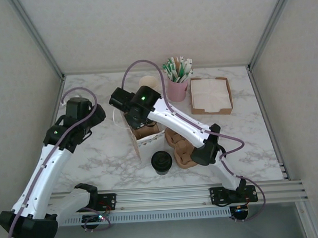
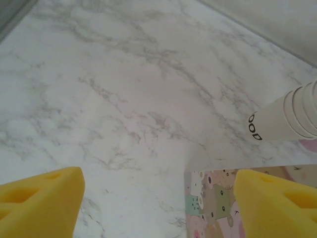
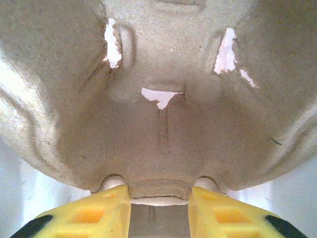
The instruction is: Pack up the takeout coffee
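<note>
A white paper bag point(image 1: 143, 144) stands open at the table's middle. Inside it sits a brown pulp cup carrier point(image 1: 147, 132). My right gripper point(image 1: 129, 116) reaches into the bag from above. In the right wrist view the right gripper point(image 3: 158, 201) is shut on the rim tab of the carrier point(image 3: 158, 99). A black-lidded coffee cup point(image 1: 162, 162) stands in front of the bag. My left gripper point(image 1: 97, 116) hovers just left of the bag. Its jaws point(image 2: 158, 198) are wide open over the marble, with the bag's cartoon-printed side point(image 2: 213, 208) beside the right finger point(image 2: 277, 203).
More pulp carriers point(image 1: 183, 149) lie stacked right of the bag. A stack of paper cups point(image 1: 149, 83) point(image 2: 287, 119), a pink cup of stirrers point(image 1: 177, 80) and a napkin box point(image 1: 210, 95) stand at the back. Bare marble point(image 1: 97, 154) lies to the left.
</note>
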